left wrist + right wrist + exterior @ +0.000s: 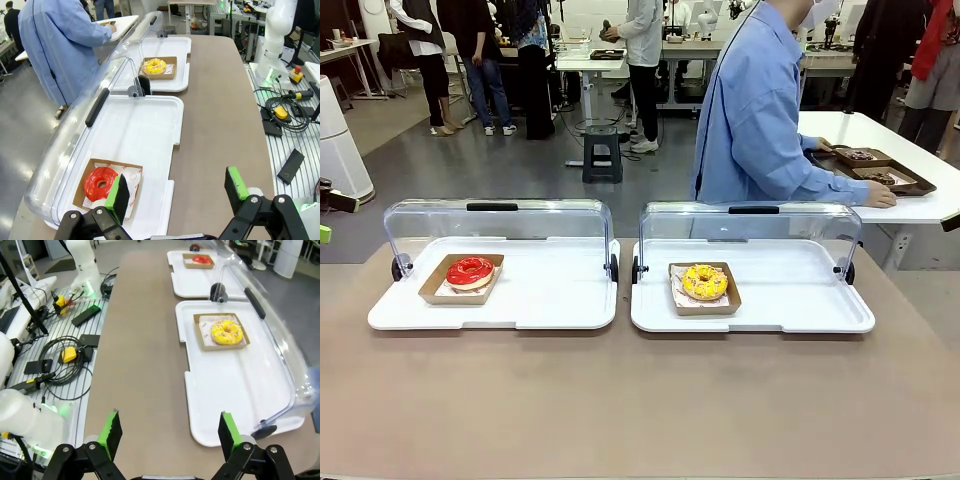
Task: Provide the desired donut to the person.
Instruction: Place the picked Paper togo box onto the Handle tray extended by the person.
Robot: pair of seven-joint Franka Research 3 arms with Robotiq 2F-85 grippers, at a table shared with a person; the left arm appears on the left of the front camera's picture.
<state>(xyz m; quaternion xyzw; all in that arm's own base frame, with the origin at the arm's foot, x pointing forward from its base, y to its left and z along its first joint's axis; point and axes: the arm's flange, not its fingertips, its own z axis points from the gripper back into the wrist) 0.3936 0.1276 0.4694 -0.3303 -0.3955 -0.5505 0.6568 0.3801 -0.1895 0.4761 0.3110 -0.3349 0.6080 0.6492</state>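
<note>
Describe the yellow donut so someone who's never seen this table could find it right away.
On the brown table sit two white trays with raised clear lids. Take the tray on the robot's right; a brown cardboard holder there carries the yellow donut. Its yellow sprinkled icing sets it apart from the red-glazed donut.

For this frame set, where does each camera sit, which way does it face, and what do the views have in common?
Front view: fixed on the robot's side, looking across the table at the person, who is turned away toward a side table; red donut left, yellow donut right.
Left wrist view: above the table's left end, looking along it; open left gripper at the bottom, red donut nearest.
Right wrist view: above the opposite end, open right gripper at the bottom, yellow donut nearest.
Shared: all three views show both donuts in open-lidded trays.
</note>
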